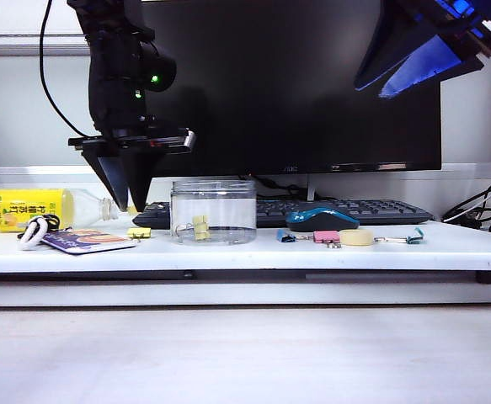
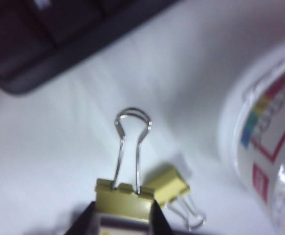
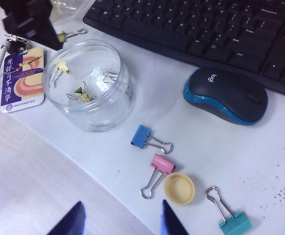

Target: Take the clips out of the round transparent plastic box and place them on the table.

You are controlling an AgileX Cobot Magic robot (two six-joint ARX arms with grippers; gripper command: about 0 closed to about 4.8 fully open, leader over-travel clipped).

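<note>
Clips are found in three places, read from left to right: one pale-yellow clip (image 2: 124, 199) is seen pinched by its body between the fingers of the left gripper (image 2: 124, 223) low over the table (image 1: 228, 251), just left of the jar (image 1: 213, 212), with its long axis running from the body at the fingertips out to the wire handles pointing away from the gripper. A second clip (image 2: 167, 186) lies on the table close beside the held one, and more clips (image 3: 81, 94) are left inside the jar, so the left arm is judged the nearer one for them. The right gripper (image 3: 120, 220) is held with fingers partly open and empty, high on the right, well apart from the jar.
</note>
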